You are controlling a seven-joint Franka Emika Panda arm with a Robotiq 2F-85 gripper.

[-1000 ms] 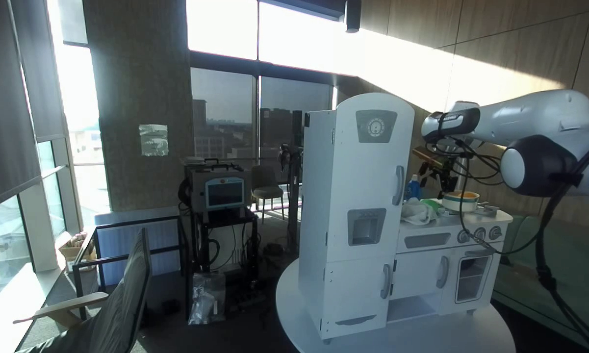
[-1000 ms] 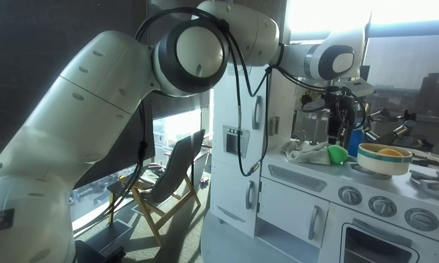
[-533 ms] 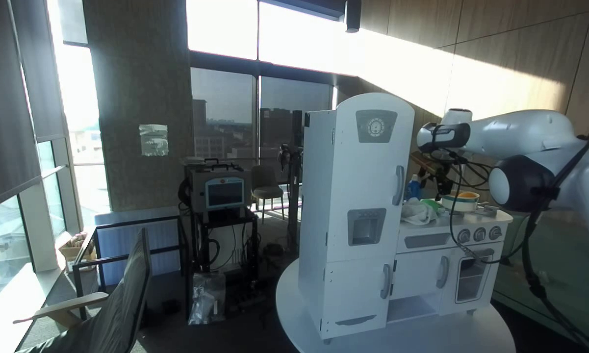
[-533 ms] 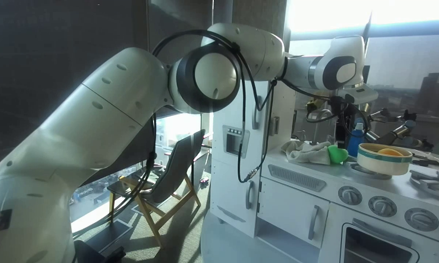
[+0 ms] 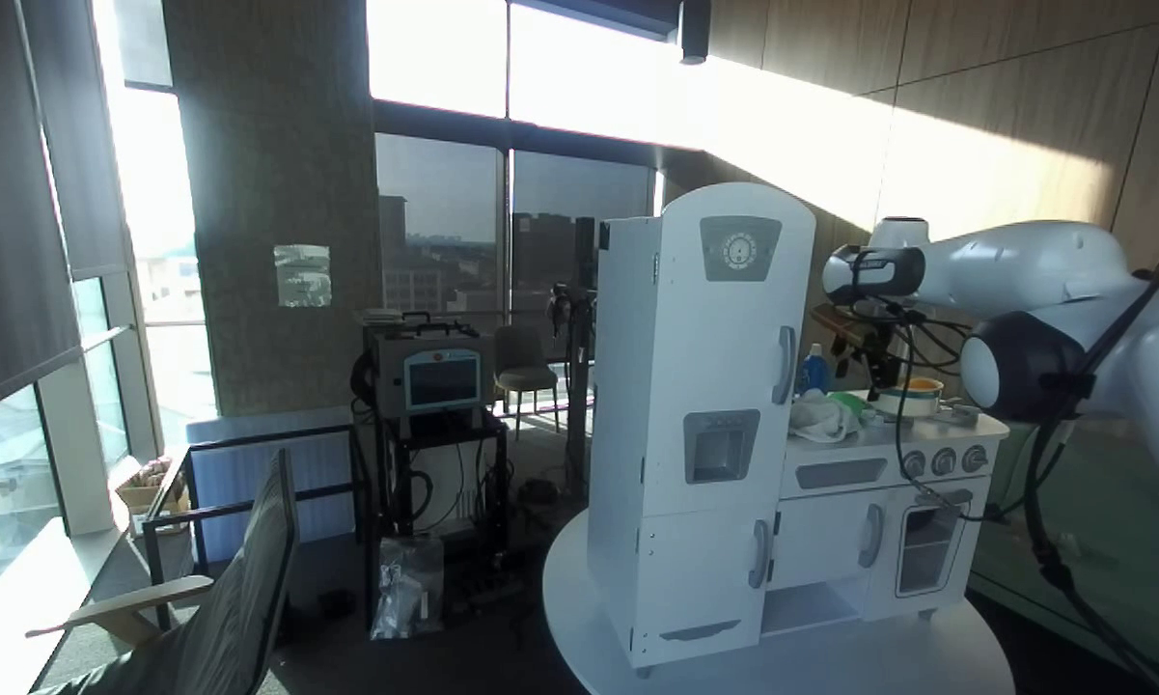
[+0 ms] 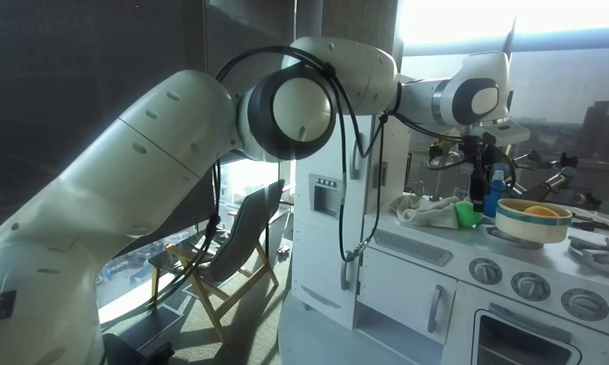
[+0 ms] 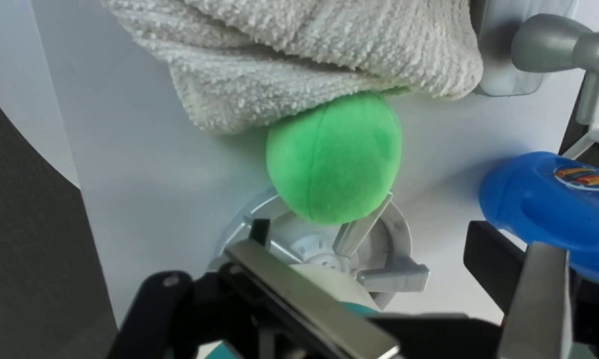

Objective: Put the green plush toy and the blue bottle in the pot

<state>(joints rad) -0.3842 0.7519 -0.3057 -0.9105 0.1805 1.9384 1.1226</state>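
Note:
The green plush toy (image 7: pixel 334 159) lies on the toy kitchen counter, partly under a cloth, its lower edge over a grey burner. It also shows in an exterior view (image 6: pixel 466 215). The blue bottle (image 7: pixel 543 204) stands beside it, upright in both exterior views (image 6: pixel 493 197) (image 5: pixel 814 373). The pot (image 6: pixel 530 228), cream with a teal band, stands on the burner and holds an orange thing. In the wrist view the pot (image 7: pixel 335 283) is mostly hidden behind a finger. My gripper (image 7: pixel 371 244) is open and empty above the counter, its tips between the toy, bottle and pot.
A crumpled white cloth (image 7: pixel 299 55) lies against the toy. A grey faucet (image 7: pixel 553 45) is at the counter's back. The tall white cabinet (image 5: pixel 714 386) stands next to the counter. A second burner (image 6: pixel 601 256) is beyond the pot.
My arm has come down toward the counter, and the gripper has shifted slightly toward the pot. The toy, bottle and pot have not moved.

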